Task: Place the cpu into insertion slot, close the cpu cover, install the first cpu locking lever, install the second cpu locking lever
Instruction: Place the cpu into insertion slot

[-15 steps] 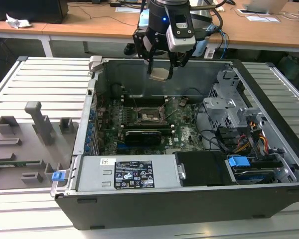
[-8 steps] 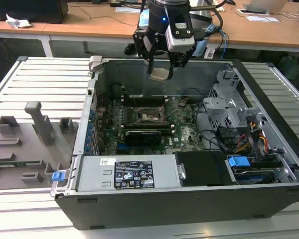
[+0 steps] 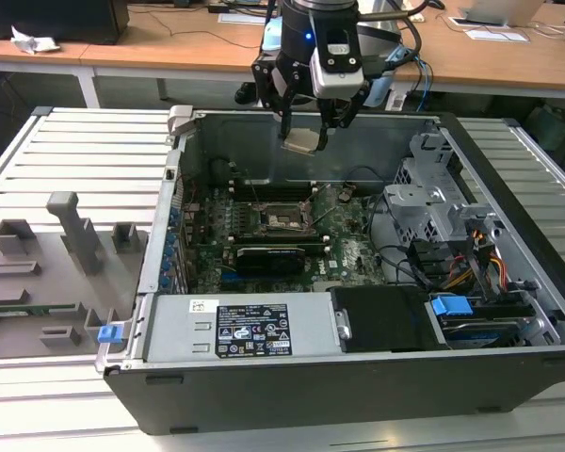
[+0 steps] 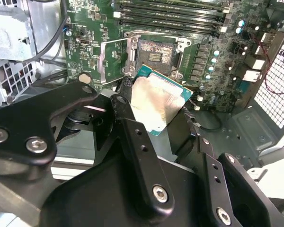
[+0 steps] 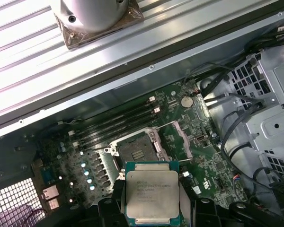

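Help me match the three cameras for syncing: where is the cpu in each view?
Exterior view: the cpu hangs in the gripper above the open computer case, near its back wall.
Second wrist view: the cpu sits tilted, overlapping the socket's near corner.
First wrist view: the cpu lies face-on, just short of the socket.
Shared landmark: the empty insertion slot.

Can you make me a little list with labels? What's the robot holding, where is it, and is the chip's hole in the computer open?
holder: gripper, shut on the cpu
cpu place: in the air over the open computer case, metal top facing up
insertion slot: empty, on the green motherboard
cpu cover: swung open beside the slot
job so far: cpu not yet in the slot
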Robot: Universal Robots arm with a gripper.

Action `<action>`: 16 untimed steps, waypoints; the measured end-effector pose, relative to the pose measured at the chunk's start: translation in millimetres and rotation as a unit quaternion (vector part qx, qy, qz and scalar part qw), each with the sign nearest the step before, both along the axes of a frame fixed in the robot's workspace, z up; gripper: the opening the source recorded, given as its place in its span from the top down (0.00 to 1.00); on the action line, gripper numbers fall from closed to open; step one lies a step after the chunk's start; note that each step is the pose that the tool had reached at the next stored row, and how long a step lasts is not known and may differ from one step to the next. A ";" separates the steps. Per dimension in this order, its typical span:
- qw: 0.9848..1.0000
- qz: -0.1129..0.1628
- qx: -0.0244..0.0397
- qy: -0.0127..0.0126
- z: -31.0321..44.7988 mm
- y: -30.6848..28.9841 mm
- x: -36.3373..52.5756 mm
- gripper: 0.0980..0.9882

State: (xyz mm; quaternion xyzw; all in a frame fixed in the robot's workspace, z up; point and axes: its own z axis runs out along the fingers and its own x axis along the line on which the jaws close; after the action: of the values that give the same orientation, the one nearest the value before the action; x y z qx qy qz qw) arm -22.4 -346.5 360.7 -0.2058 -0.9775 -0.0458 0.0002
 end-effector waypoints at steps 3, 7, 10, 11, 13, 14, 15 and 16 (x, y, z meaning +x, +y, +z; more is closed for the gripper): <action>1.000 -0.007 0.000 0.000 -0.2 0.0 0.0 0.50; 1.000 -0.016 0.000 0.000 -0.7 0.0 0.0 0.50; 1.000 -0.021 0.000 0.000 -0.9 0.0 0.0 0.50; 1.000 -0.023 0.000 0.000 -1.0 0.0 0.0 0.50; 1.000 -0.028 0.000 0.000 -1.3 0.0 0.0 0.50; 1.000 -0.029 0.000 0.000 -1.3 0.0 0.0 0.50; 1.000 -0.031 0.000 0.000 -1.4 0.0 0.0 0.50; 0.999 -0.033 0.000 0.000 -1.5 0.0 0.0 0.50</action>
State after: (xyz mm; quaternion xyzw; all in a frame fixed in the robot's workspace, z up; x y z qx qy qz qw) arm -22.4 -346.5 359.1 -0.2378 -0.9702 -0.0457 -0.0012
